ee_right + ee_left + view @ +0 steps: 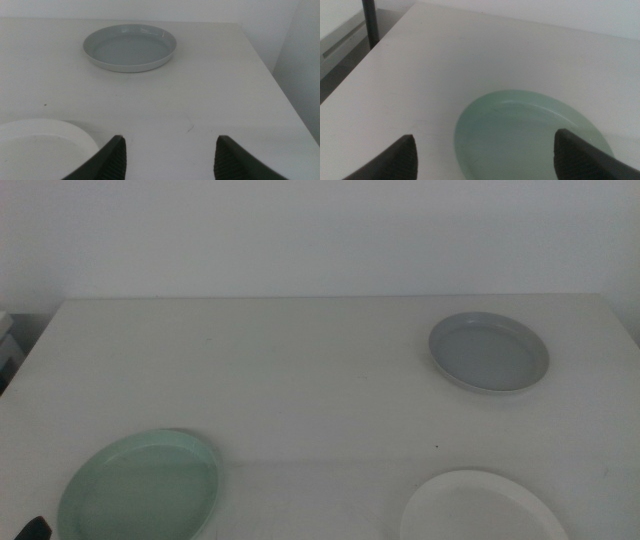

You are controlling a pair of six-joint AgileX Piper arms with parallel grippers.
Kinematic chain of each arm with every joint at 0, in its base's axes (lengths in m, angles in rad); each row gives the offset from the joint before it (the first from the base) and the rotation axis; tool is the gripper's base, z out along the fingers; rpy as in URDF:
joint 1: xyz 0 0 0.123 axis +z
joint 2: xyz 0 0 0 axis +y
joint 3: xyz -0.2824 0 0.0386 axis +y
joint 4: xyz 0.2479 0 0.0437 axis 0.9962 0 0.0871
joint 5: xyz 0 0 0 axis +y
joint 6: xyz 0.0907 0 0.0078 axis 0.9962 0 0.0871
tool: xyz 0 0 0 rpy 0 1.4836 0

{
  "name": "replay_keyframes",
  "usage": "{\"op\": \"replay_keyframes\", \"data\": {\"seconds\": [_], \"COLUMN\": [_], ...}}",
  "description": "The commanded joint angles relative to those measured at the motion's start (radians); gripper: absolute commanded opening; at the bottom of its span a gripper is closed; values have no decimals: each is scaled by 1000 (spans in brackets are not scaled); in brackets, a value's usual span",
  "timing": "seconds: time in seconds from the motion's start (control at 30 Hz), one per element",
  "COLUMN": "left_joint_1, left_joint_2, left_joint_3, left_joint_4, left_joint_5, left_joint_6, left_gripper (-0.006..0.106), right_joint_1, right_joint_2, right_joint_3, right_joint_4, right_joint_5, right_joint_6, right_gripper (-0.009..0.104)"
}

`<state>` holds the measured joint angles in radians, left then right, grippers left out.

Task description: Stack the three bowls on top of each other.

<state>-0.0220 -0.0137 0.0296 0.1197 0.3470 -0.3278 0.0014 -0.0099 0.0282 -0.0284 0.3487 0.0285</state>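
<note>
Three bowls apart on the white surface [300, 370]: mint green bowl [140, 488] near left, white bowl [482, 508] near right, grey-blue bowl [489, 352] far right. Left gripper [485, 152] over the mint bowl, jaws wide open, empty. Right gripper [170, 157] beside the white bowl, jaws open, empty.

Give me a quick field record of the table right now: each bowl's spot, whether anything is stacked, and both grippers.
mint bowl: pale mint green shallow round bowl, near left, alone
grey-blue bowl: grey-blue shallow round bowl, far right, alone
white bowl: white shallow round bowl, near right, cut by frame edge
stacked: none, all three apart on the white table
left gripper: open, over mint bowl's near side, holding nothing
right gripper: open, beside white bowl, holding nothing
</note>
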Motion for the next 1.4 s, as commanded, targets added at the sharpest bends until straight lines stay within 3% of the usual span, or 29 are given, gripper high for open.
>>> {"op": "replay_keyframes", "data": {"seconds": [0.0,0.6,0.73,1.1,1.37], "left_joint_1": [-1,-1,-1,-1,-1], "left_joint_2": [-13,-13,-13,-13,-13], "left_joint_3": [-4,-4,-4,-4,-4], "left_joint_4": [1,1,1,1,1], "left_joint_5": [-73,-73,-73,-73,-73], "left_joint_6": [-10,-10,-10,-10,-10], "left_gripper": [105,105,105,105,105], "right_joint_1": [-8,-8,-7,-7,-7], "right_joint_2": [-23,227,339,725,931], "right_joint_3": [-53,-479,-602,-986,-1027], "right_joint_4": [-7,-3,28,204,313], "right_joint_5": [-52,83,213,722,912], "right_joint_6": [-8,-38,-44,-214,-213], "right_gripper": [46,46,46,46,46]}}
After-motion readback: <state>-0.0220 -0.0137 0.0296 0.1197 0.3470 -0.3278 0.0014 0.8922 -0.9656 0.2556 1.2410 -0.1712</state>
